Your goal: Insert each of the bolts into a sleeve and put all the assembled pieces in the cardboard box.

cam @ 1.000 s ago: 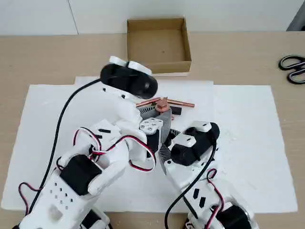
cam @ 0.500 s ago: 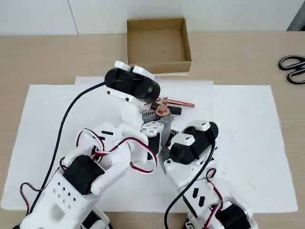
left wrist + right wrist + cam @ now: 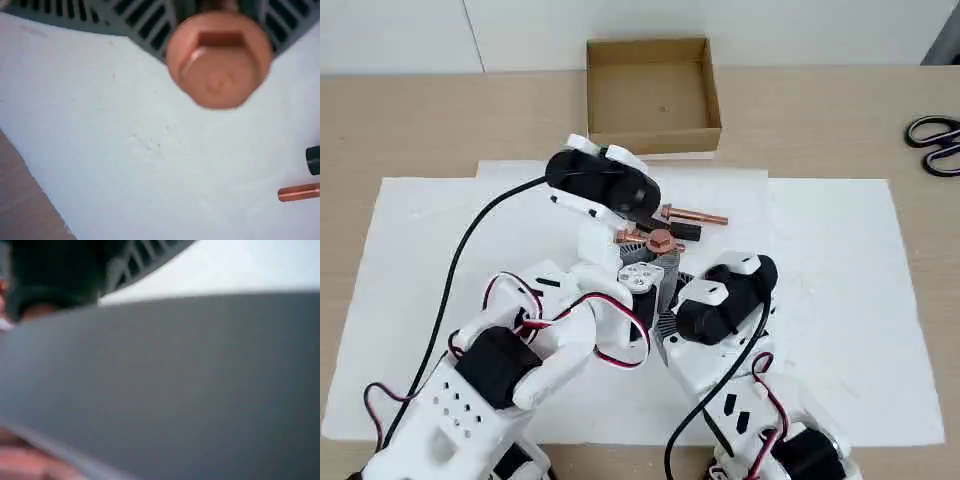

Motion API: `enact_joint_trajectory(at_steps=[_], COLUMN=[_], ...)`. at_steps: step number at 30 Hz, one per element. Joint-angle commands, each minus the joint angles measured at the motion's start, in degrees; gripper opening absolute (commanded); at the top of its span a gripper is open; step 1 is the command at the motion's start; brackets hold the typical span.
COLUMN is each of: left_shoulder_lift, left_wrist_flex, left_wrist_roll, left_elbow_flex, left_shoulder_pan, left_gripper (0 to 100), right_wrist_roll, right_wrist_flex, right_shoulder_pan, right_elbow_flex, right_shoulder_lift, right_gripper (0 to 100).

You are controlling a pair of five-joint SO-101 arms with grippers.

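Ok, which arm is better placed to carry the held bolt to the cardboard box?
Left, I'd say. The left gripper has the copper hex bolt between its jaws, and in the high view that arm stretches closer to the cardboard box than the right arm, which sits further back.

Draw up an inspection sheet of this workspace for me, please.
surface: wooden table under a white sheet.
job's things: cardboard box holds no pieces; one bolt held between the arms; spare bolt and black sleeve lie on the sheet.
clutter: scissors on the table, off the sheet.
grippers: left arm and right arm meet at the held bolt; which grips it, cannot tell.
cables: black leads run along both arms.
surroundings: white panels behind the table.
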Motion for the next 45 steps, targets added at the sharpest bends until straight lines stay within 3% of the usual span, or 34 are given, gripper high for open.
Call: enact_joint_trajectory(at_steps=[1,21,29,36,45], left_shoulder_lift=[-0.53,-0.97,-0.97,-1.05,-1.05], left_wrist_flex=[0.7,4.4,4.4,5.19,14.86], left_wrist_roll=[-0.09,-0.09,0.18,0.09,-0.18], left_elbow_flex=[-0.04,-4.0,-9.63,-11.65,-25.98], left_shoulder_pan=[-0.26,-0.62,-1.67,-3.16,-25.76], left_gripper=[1,10,24,24,24], right_wrist_roll=[-0.53,-0.53,-0.53,-0.53,-0.53], right_wrist_flex=[-0.04,-0.04,-0.04,-0.04,-0.04], right_shoulder_pan=[0.57,0.57,0.57,0.57,2.51], right_elbow_flex=[-0.53,-0.53,-0.53,-0.53,-0.53], right_shoulder_lift=[-0.66,-0.66,-0.66,-0.66,-0.13], right_gripper=[0.3,0.3,0.3,0.3,0.3])
